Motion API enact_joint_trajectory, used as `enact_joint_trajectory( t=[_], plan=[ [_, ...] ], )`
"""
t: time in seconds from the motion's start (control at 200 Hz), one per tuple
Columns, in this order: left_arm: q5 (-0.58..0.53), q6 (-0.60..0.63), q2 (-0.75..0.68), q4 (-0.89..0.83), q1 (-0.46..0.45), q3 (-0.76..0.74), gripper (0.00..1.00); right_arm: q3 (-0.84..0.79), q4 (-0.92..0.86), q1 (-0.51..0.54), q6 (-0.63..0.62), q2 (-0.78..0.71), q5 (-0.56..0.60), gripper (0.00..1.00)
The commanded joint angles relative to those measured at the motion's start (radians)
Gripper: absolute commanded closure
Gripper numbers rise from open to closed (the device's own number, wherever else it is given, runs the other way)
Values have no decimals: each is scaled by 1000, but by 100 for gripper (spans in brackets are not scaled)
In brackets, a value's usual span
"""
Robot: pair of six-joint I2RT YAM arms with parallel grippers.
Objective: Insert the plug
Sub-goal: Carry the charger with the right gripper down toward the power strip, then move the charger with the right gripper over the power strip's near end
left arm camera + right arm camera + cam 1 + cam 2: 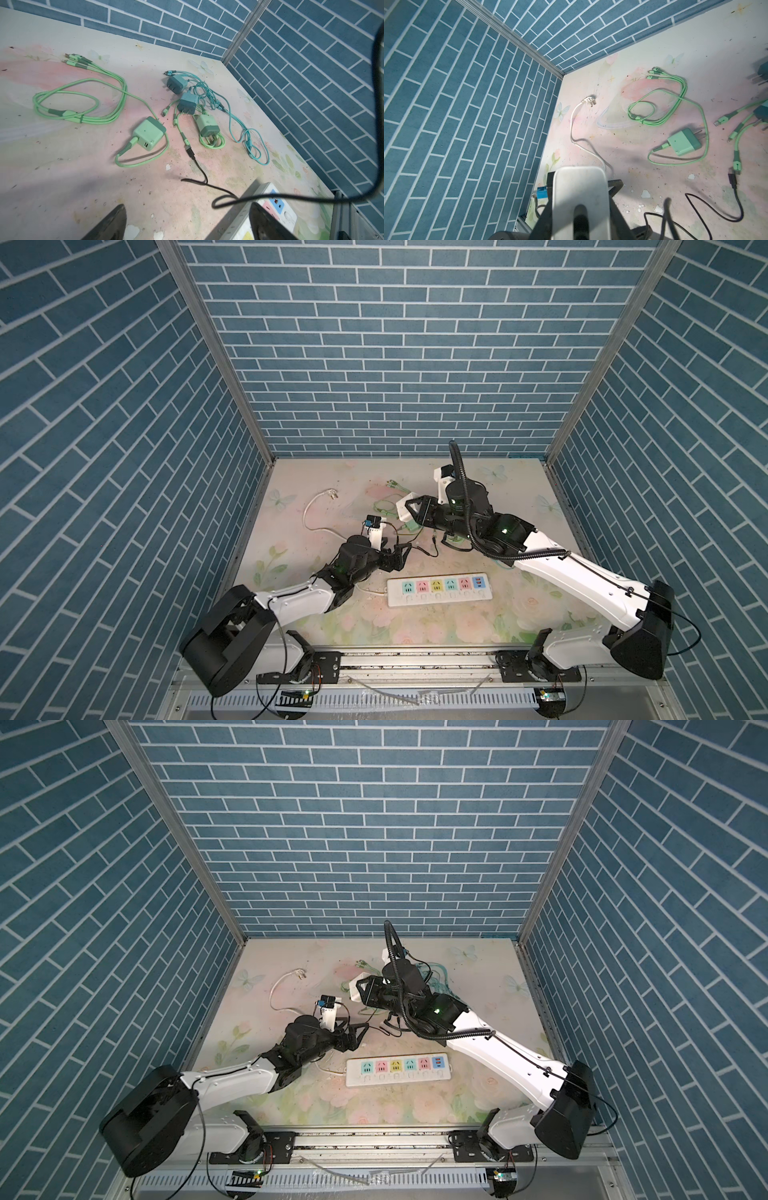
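Between blue brick walls, on floral tabletop with power strip: left gripper open-jawed, right gripper closed.

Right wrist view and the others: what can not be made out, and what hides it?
Right gripper tips: right wrist view, a blurred white shape covers them; whether anything is held is unclear.
Power strip: left wrist view, cut off by the lower edge and partly behind a finger of the left gripper.
Dark teal chargers: both top views, mostly hidden by the right arm.
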Motion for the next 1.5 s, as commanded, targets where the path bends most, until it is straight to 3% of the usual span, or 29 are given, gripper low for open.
enact_joint_trajectory(
  t=[0.0, 0.225, 0.52, 0.7, 0.855, 1.035, 1.25, 1.495],
  plan=[
    [40, -15, 45, 139, -2, 17, 8, -36, 55, -4, 47, -50, 16, 90],
    [-46, -5, 83, 197, -3, 0, 10, -52, 85, -4, 65, -69, -9, 90],
    [-168, 145, 151, 56, 6, 173, 11, -41, -2, -12, 67, -109, -89, 89],
    [-144, 156, 234, 93, 61, 233, 12, -73, -101, -28, 55, -163, -94, 90],
    [-125, 154, 251, 97, 81, 250, 13, -118, -108, -75, 69, -209, -170, 89],
    [-109, 162, 275, 84, 85, 293, 13, -75, -194, -85, 12, -168, -236, 89],
    [-99, 165, 298, 79, 86, 321, 13, -97, -250, -74, -18, -84, -186, 89],
    [-101, 184, 291, 45, 88, 322, 13, -112, -276, 21, -20, 63, -15, 91]
  ],
)
